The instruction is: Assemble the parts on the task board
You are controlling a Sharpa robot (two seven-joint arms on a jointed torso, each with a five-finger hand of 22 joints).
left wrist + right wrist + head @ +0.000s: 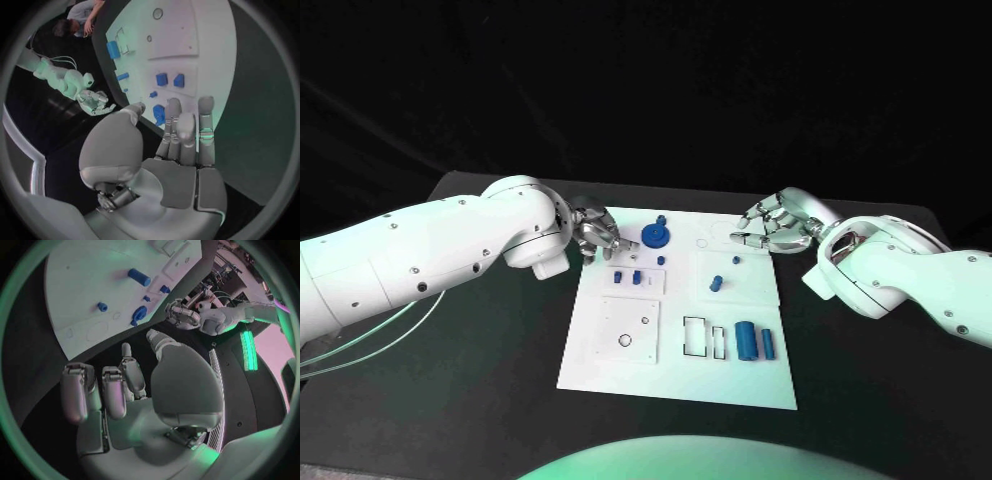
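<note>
The white task board (682, 355) lies mid-table. On its far part stands a round blue knobbed part (656, 237), with two small blue blocks (630, 275) and a blue peg (718, 283) nearer. Two blue cylinders (756, 341) lie at its right side. My left hand (596, 232) hovers at the board's far left corner, just left of the knobbed part, fingers loosely extended and holding nothing. In the left wrist view the left hand (181, 135) reaches toward the knobbed part (159, 114). My right hand (769, 228) hangs by the far right corner, empty, as the right wrist view of this hand (125, 385) confirms.
Black table (473, 400) surrounds the board on all sides. Outlined slots (704, 338) and a raised white plate with holes (629, 328) sit on the board's near half. The right wrist view shows the board (81, 285) with a blue cylinder (139, 277).
</note>
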